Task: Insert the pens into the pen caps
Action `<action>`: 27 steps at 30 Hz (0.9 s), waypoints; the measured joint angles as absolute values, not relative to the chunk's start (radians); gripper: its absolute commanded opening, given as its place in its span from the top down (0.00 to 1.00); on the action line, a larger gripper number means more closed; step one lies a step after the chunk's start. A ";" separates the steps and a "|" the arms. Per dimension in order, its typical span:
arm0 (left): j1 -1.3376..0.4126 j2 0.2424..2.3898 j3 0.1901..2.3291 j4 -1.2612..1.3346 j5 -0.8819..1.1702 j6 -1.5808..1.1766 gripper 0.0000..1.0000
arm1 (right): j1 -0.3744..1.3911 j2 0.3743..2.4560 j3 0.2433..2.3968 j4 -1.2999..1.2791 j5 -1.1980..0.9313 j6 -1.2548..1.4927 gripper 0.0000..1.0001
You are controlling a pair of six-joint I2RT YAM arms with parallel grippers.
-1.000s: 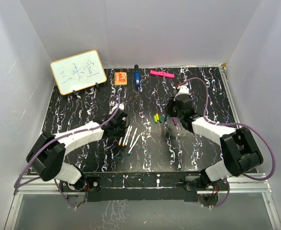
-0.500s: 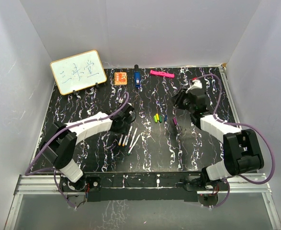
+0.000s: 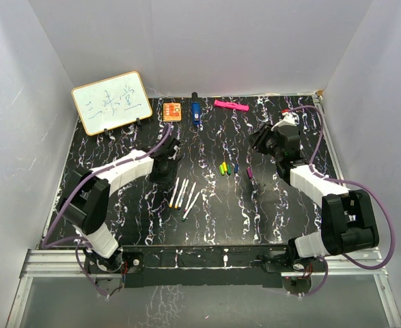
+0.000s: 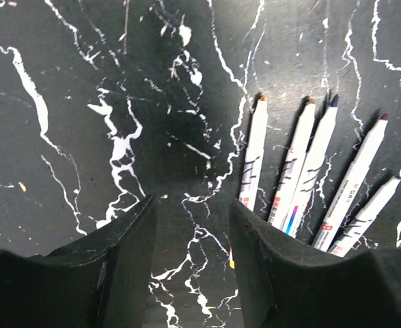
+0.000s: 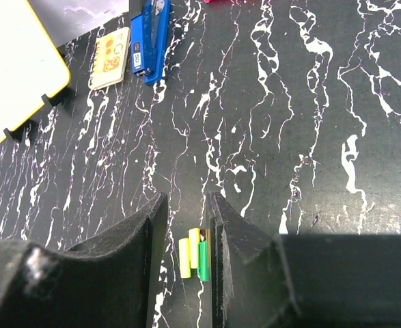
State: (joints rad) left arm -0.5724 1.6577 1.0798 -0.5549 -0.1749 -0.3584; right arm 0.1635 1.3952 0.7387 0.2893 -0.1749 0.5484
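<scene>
- Five pens point(image 4: 255, 150) lie side by side on the black marbled table point(image 4: 84, 82), in the right half of the left wrist view, spread like a fan.
- Each pen is thin and white with small print and a tiny coloured tip. One tip is dark blue and one is dark purple-red.
- Five pen caps point(image 3: 224, 168) lie just right of the middle in the top view. Two are yellow, one is green, one is blue and one is purple. They are short little tubes.
- There are two arms. The left gripper point(image 4: 190, 205) is about half open and holds nothing. The pens lie just to its right.
- The right gripper point(image 5: 186, 198) is open only a little and holds nothing. The yellow and green caps show in the gap at the bottom.
- Along the top edge of the table stand one whiteboard point(image 3: 111, 102), one orange block point(image 3: 172, 111), one blue block point(image 3: 195, 111) and one pink bar point(image 3: 230, 105).
</scene>
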 measured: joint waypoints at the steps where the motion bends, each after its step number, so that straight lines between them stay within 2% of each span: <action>1: -0.573 1.668 1.092 -0.556 -0.165 -0.358 0.56 | 0.163 1.395 0.739 0.289 -0.175 0.548 0.72; 27: -0.574 1.739 1.122 -0.577 -0.018 -0.393 0.61 | 0.163 1.395 0.738 0.289 -0.176 0.548 0.70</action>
